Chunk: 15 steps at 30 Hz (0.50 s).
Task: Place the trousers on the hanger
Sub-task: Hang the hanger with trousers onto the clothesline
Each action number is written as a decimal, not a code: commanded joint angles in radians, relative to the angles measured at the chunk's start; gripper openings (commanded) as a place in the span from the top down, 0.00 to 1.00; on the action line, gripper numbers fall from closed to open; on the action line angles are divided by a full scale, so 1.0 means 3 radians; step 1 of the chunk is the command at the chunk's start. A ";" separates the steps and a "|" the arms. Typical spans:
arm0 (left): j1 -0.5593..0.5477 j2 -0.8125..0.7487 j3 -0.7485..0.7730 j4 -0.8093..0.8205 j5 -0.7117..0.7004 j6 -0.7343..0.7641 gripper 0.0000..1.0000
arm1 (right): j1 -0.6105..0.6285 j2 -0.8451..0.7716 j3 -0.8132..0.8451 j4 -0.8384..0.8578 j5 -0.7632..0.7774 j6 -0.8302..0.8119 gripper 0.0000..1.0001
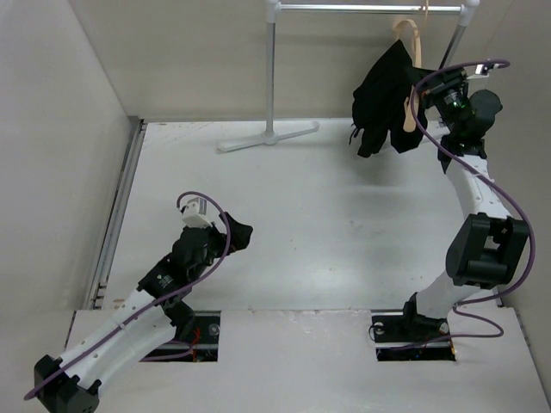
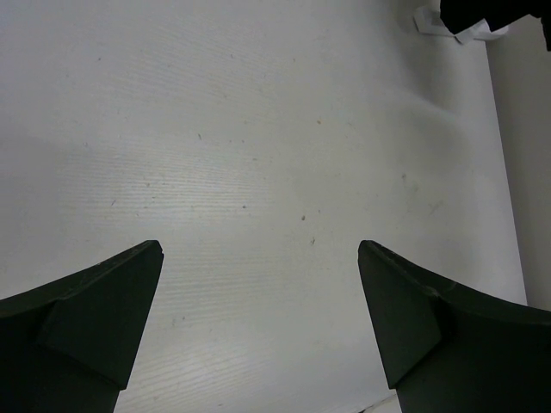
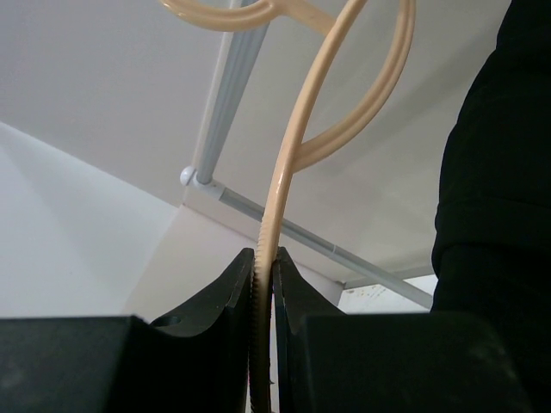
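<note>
Right pincer (image 3: 265,262) clamped on a thin bar of the hanger (image 3: 281,172). Trousers (image 1: 383,90) bunched over the hanger, up by the rail (image 1: 362,8), far right. Left pincer (image 2: 258,258) spread apart, low over the desk (image 2: 258,129).

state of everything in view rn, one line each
trousers: bunched, hanging on the hanger, off the table
hanger: up at the rail, clamped low down by the right arm
rail: standing upright on the table
right arm: raised, jaws shut on the hanger
left arm: low over the table, jaws open, empty
</note>
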<state>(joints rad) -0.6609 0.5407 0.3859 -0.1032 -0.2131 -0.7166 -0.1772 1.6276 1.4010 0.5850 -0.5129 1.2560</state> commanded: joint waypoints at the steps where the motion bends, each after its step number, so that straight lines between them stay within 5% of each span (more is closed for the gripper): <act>1: -0.0019 -0.0013 0.0089 0.0032 -0.0067 -0.0020 0.00 | -0.0051 -0.0128 0.0274 0.0392 0.0175 -0.0025 0.93; 15: 0.0007 0.0033 0.0105 0.0058 -0.0067 -0.0004 0.00 | -0.0031 0.0301 0.0428 0.0187 0.0324 -0.0075 0.91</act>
<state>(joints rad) -0.6609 0.5430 0.3859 -0.1036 -0.2184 -0.7170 -0.1772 1.7008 1.5101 0.5430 -0.5091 1.2869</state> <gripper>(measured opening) 0.997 0.180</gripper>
